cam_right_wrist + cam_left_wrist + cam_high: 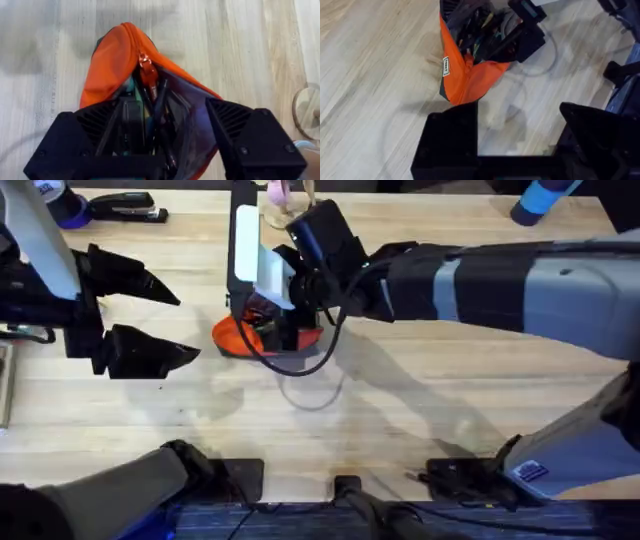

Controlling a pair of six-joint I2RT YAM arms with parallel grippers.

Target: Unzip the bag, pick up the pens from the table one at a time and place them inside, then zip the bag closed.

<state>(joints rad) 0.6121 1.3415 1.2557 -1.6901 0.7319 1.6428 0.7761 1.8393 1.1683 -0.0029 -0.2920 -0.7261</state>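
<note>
The bag (117, 60) lies unzipped on the table (430, 390), its orange mouth gaping directly between the 2 wide-spread fingers of the right gripper (165, 130), which hangs over the opening. Dark pens (152, 112) lie inside, just ahead of those fingertips. The left gripper (165, 320) hangs beside the bag, fingers wide, gripping nothing.

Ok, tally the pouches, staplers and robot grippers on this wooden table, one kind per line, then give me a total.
Orange fabric pouch with a dark lower part: 1
Black stapler: 1
Black two-finger grippers: 2, the left gripper and the right gripper
Total: 4
</note>
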